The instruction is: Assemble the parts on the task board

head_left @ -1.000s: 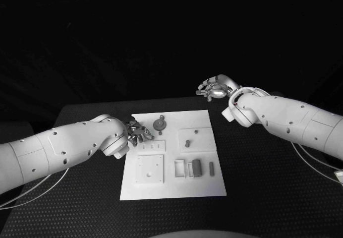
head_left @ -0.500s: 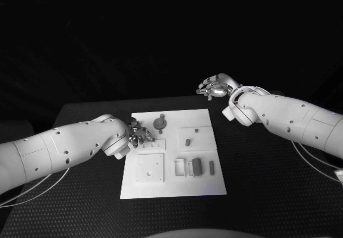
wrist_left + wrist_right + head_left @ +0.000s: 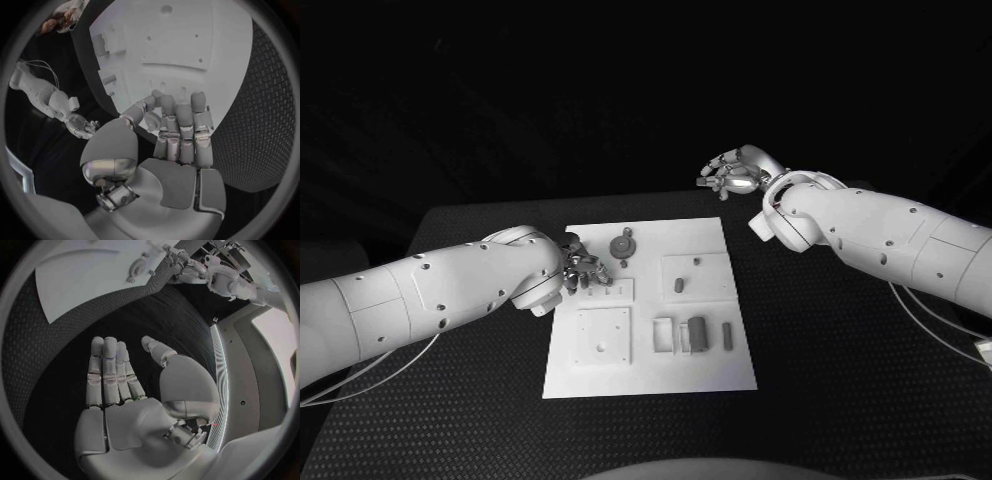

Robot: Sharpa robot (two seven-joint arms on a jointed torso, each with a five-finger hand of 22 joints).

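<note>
Task board on worktop, grey parts seated in it. Left robot hand at board's edge, grip unclear. Right robot hand beyond board, empty, fingers apart.

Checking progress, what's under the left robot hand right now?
The left robot hand hovers over the board's edge. Whatever part sits beneath its fingers is covered.

Black table under white task board

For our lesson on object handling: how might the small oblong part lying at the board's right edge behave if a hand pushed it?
The oblong part looks rounded, so it could roll or skid across the smooth task board. Being small, it is probably light. Lying flat, it seems unlikely to tip.
</note>
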